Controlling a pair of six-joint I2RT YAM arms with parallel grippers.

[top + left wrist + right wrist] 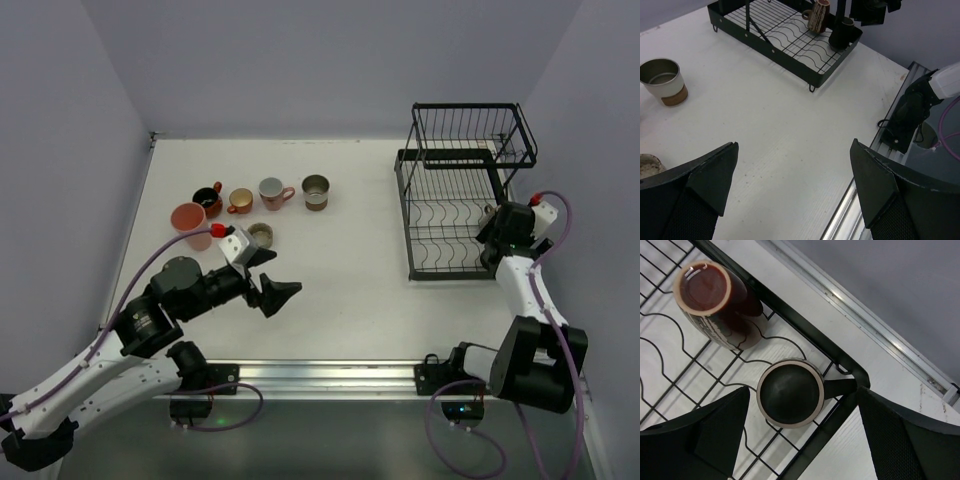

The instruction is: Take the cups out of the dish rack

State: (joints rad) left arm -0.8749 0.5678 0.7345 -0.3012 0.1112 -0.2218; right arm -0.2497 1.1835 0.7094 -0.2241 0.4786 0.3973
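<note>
- Left arm (100,380): glossy white shell, black cylindrical joints, and a violet cable (150,265) along it.
- A small red tab (218,230) and a white camera block (238,247) sit at its wrist.
- Left gripper (794,145): matte black, wedge-shaped fingers (710,175) with fine mesh-textured pads (685,215).
- Right arm (520,280): the same white shell and black joints, with a violet looping cable (560,215) and a red wrist tab (537,198).
- Right gripper (801,390): broad black fingers (910,440) with a dotted texture.
</note>
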